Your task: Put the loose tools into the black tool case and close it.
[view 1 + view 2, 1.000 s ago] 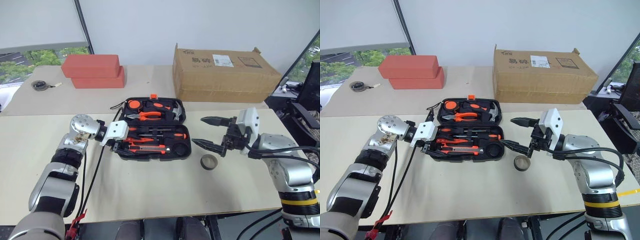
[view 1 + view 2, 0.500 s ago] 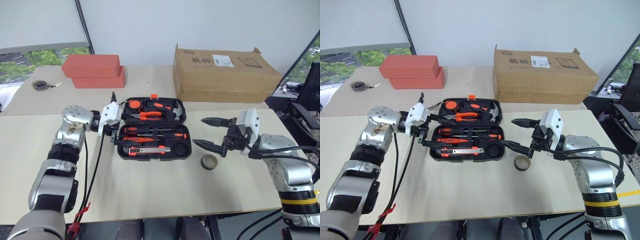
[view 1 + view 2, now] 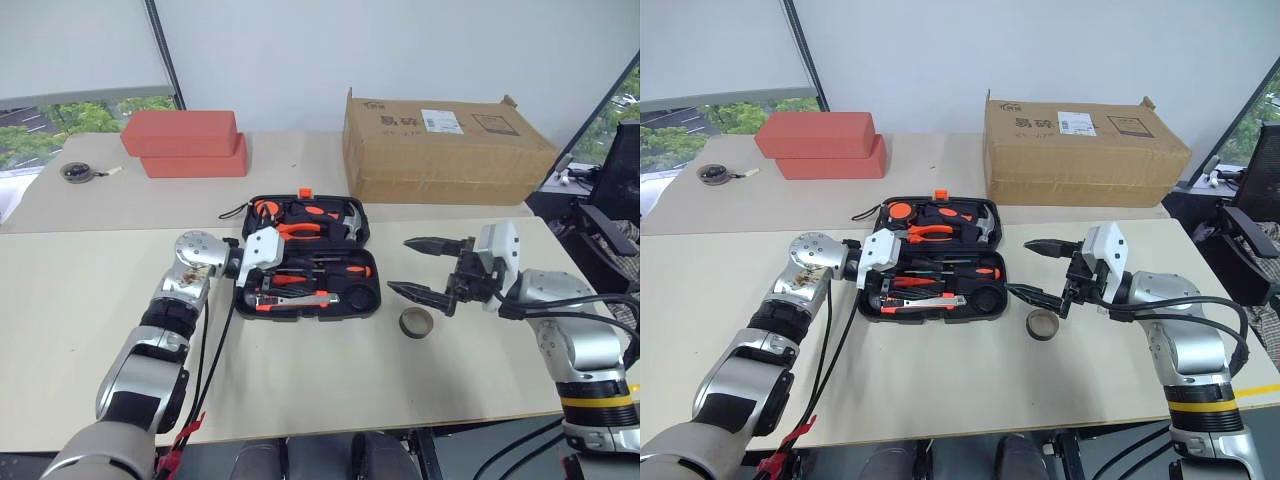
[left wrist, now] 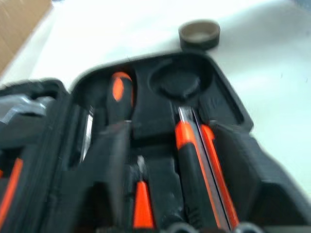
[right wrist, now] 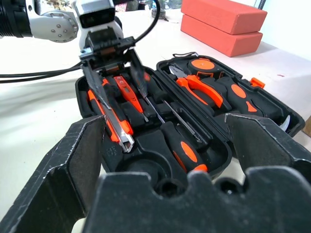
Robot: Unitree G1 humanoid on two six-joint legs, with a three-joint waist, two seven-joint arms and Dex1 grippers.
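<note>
The black tool case (image 3: 366,232) lies open mid-table. Pliers and a hammer sit in its far half. Screwdrivers (image 3: 322,270) and the utility knife (image 3: 296,297) lie in the near half. My left gripper (image 3: 257,286) hangs over the left end of the near half. Its fingers (image 5: 139,73) stand apart on either side of a slim orange screwdriver (image 5: 123,90), clamped on nothing. The brownish tape roll (image 3: 416,322) lies on the table just right of the case, beside an empty round recess (image 4: 178,80). My right gripper (image 3: 398,266) is wide open above the roll and holds nothing.
A cardboard box (image 3: 445,145) stands behind the case on the right. Two red boxes (image 3: 185,142) are stacked at the back left. A round tape measure (image 3: 75,172) lies at the far left. A black chair (image 3: 612,215) stands past the table's right edge.
My left gripper has swung from the case's left side to over the near half, and its fingers have narrowed. The right arm and the tape roll have not moved.
</note>
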